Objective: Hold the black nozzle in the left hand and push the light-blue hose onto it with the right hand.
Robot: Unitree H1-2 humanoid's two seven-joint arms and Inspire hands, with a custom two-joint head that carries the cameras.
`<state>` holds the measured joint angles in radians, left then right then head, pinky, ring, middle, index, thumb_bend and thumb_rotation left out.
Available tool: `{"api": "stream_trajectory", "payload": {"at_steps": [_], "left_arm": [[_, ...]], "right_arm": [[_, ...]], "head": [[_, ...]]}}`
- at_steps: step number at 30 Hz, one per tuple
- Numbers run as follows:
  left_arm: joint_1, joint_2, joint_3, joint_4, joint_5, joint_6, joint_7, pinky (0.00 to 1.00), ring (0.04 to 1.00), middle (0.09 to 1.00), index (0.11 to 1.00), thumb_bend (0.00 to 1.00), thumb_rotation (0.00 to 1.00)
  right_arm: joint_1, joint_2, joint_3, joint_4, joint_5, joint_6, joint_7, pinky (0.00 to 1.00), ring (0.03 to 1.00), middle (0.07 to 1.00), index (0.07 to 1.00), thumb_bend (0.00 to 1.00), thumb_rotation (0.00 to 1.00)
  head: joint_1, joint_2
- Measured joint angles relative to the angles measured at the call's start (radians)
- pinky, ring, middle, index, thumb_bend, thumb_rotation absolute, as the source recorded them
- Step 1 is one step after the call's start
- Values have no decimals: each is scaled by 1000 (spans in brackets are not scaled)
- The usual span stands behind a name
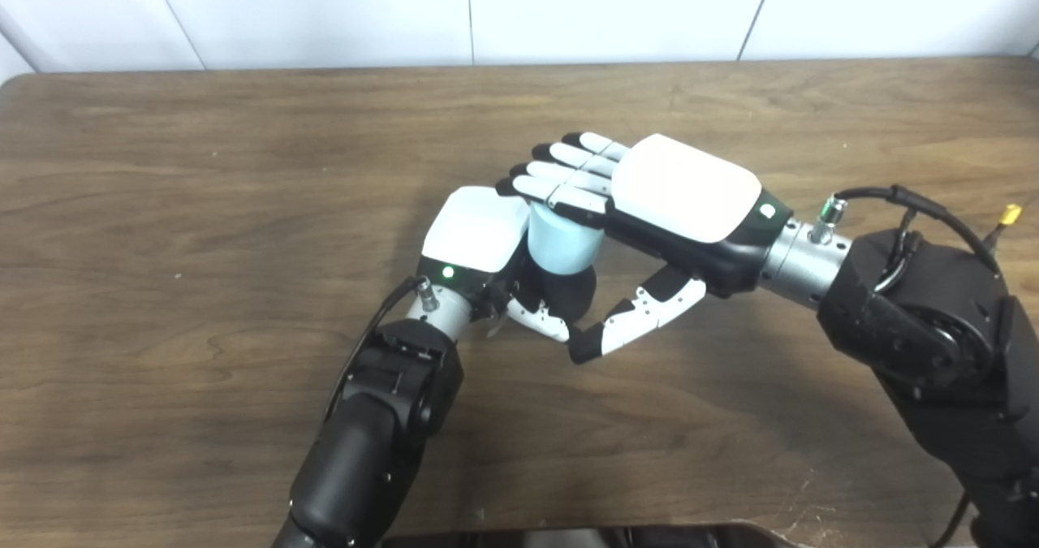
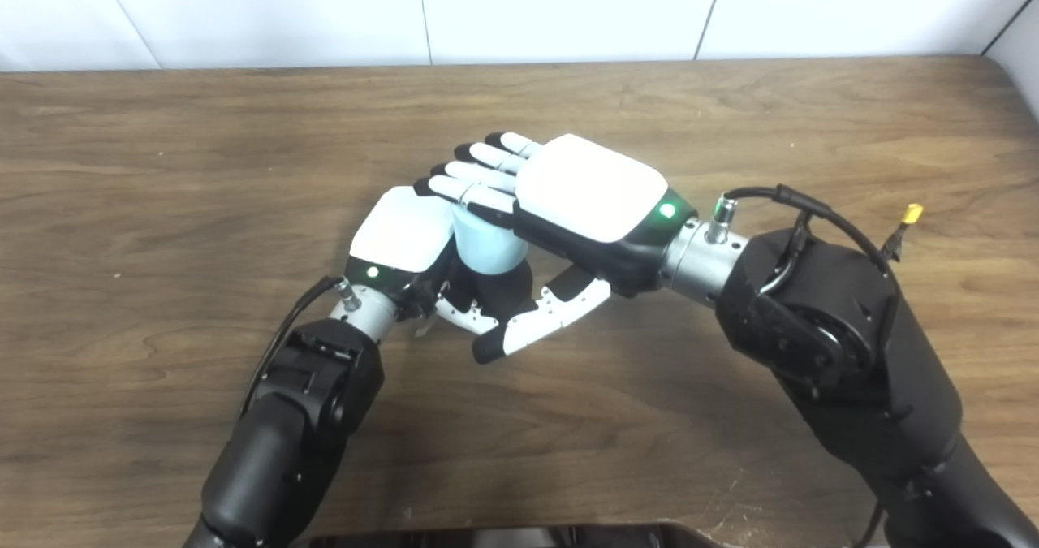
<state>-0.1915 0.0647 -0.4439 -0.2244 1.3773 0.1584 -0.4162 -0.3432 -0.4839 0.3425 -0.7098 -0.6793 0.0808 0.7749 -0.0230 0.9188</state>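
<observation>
My left hand (image 1: pixel 479 235) is shut on the black nozzle (image 1: pixel 568 292), whose dark round body shows just below the light-blue hose (image 1: pixel 560 243). The hose is a short pale-blue cylinder standing on top of the nozzle, between my two hands. My right hand (image 1: pixel 674 199) lies flat over the hose's top, fingers (image 1: pixel 568 170) stretched out and pressing down on it, thumb (image 1: pixel 641 317) pointing down-left beside the nozzle. The joint between hose and nozzle is partly hidden by my left hand's fingers. The right eye view shows the same hose (image 2: pixel 487 248) and nozzle (image 2: pixel 503 288).
The brown wooden table (image 1: pixel 243 166) runs to a white wall at the back. A dark object (image 1: pixel 584 536) sits at the near edge of the picture. My right forearm (image 1: pixel 925 312) with its black cable fills the right side.
</observation>
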Motion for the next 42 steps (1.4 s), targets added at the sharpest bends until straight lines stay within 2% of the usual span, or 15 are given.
{"api": "stream_trajectory", "payload": {"at_steps": [5,12,16,28,37,42], "left_arm": [[0,-2,-1,0,4,0,-4,641,600,527,460,521,0],[-1,-2,0,0,4,1,-15,658,604,529,456,520,0],[-1,-2,0,-1,9,2,-20,661,604,529,456,520,0],[-1,-2,0,-1,10,2,-18,654,599,529,457,520,0],[-1,-2,0,-1,10,2,-18,668,606,529,458,520,0],[-1,-2,-2,-1,10,2,-19,675,608,530,457,520,0]], "right_arm": [[14,-15,7,-1,-14,-3,-1,1000,1000,996,996,719,954],[33,-26,18,1,-49,-17,-26,1000,1000,1000,1000,705,999],[39,-27,21,19,-53,-38,-50,1000,1000,1000,1000,699,1000],[53,-26,31,36,-54,-44,-97,1000,1000,1000,983,716,1000],[35,-26,43,44,-49,-38,-105,1000,954,945,945,696,1000],[15,-23,52,51,-33,-13,-95,974,884,860,872,715,1000]], "head": [[-2,2],[-5,5],[-2,3],[-5,5],[-5,6],[-5,6]]}}
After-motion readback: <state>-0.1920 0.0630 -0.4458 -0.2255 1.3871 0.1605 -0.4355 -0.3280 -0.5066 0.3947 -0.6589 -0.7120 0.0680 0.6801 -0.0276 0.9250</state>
